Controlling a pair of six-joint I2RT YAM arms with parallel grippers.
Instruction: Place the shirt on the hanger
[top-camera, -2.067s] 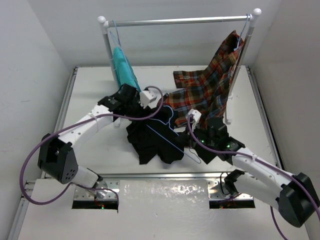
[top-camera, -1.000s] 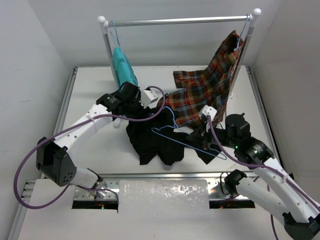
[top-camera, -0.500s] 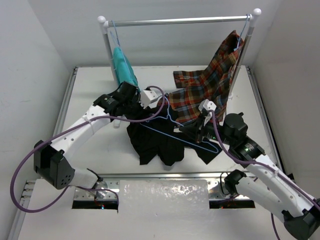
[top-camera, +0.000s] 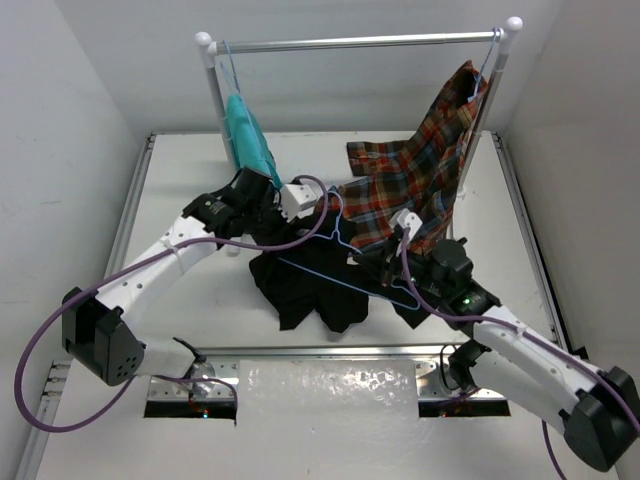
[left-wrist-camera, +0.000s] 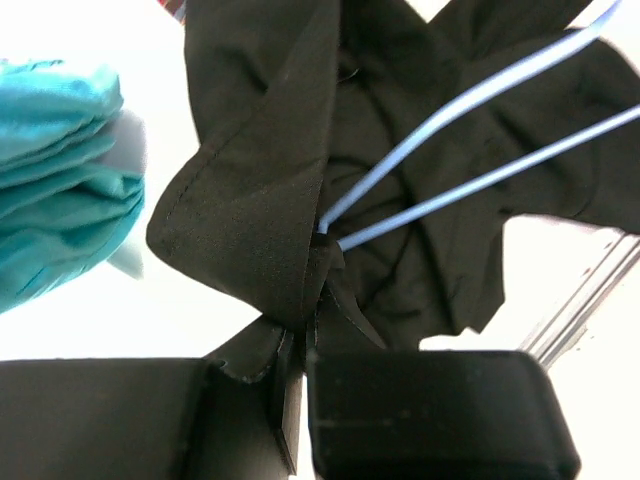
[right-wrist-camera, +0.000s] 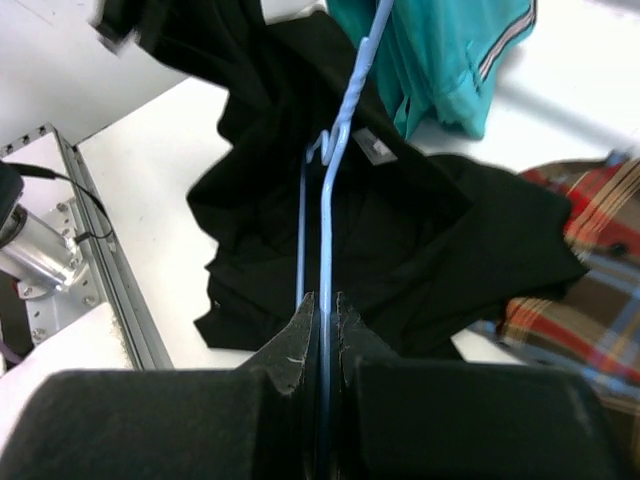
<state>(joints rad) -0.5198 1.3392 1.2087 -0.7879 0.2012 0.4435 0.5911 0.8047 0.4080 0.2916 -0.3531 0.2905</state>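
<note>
The black shirt (top-camera: 305, 285) lies crumpled on the table centre, its upper edge lifted. My left gripper (top-camera: 272, 212) is shut on a fold of the shirt (left-wrist-camera: 260, 210) at that edge. My right gripper (top-camera: 388, 262) is shut on the pale-blue hanger (top-camera: 340, 262), which slants over the shirt with its hook up near the left gripper. In the right wrist view the hanger wire (right-wrist-camera: 335, 170) runs between the closed fingers (right-wrist-camera: 290, 350) over the shirt (right-wrist-camera: 290, 200). In the left wrist view two hanger wires (left-wrist-camera: 460, 150) run into the held fold.
A silver rail (top-camera: 360, 42) on white posts stands at the back. A teal garment (top-camera: 248, 140) hangs at its left, also in the left wrist view (left-wrist-camera: 60, 180). A red-orange plaid shirt (top-camera: 415, 180) hangs at its right and drapes onto the table.
My right gripper lifted the hanger a little, its hook end still up by the left gripper. The left gripper kept hold of the shirt, shifting slightly.
</note>
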